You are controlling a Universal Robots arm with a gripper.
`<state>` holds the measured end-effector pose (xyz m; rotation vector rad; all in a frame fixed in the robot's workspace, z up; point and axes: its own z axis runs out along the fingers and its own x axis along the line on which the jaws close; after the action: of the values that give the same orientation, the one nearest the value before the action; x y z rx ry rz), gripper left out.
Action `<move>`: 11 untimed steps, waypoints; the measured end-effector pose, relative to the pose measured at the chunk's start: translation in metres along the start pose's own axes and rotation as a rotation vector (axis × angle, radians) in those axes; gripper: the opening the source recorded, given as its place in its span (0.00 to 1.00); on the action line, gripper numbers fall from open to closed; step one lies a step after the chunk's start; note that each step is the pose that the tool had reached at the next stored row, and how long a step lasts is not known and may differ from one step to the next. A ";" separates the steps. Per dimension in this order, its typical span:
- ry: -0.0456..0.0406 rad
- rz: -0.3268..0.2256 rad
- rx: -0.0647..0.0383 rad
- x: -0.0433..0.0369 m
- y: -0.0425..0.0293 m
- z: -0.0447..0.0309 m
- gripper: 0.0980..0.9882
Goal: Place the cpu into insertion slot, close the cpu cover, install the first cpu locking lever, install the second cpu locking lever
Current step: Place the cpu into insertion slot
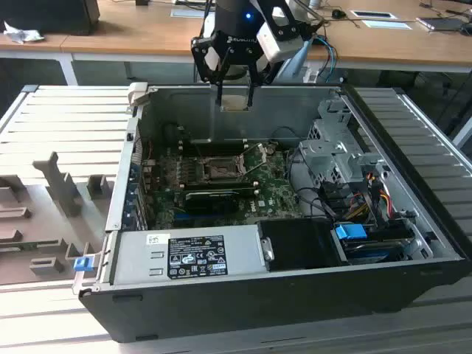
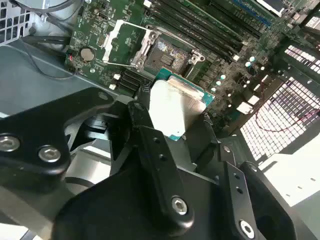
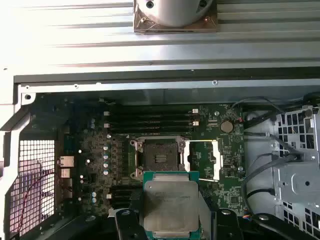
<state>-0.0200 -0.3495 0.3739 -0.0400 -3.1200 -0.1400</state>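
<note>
Below the end effector (image 1: 235, 105), which pinches the cpu (image 3: 171, 205), the insertion slot (image 3: 160, 159) lies bare, its cpu cover (image 3: 204, 160) swung open.

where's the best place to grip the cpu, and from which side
By two opposite side edges of its green board, coming from above. The cpu is a thin flat square with its metal lid facing up, so only the edges offer purchase, and an edge grip leaves the underside free. The gripper holds it that way now.
</note>
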 end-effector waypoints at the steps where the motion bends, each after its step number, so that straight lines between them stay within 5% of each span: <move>1: -0.0005 0.005 0.000 0.0006 0.0000 0.0001 0.48; 11: -0.0099 0.110 -0.002 0.0036 -0.0002 0.0011 0.48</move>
<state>-0.0236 -0.3496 0.3729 -0.2123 -3.1180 -0.1408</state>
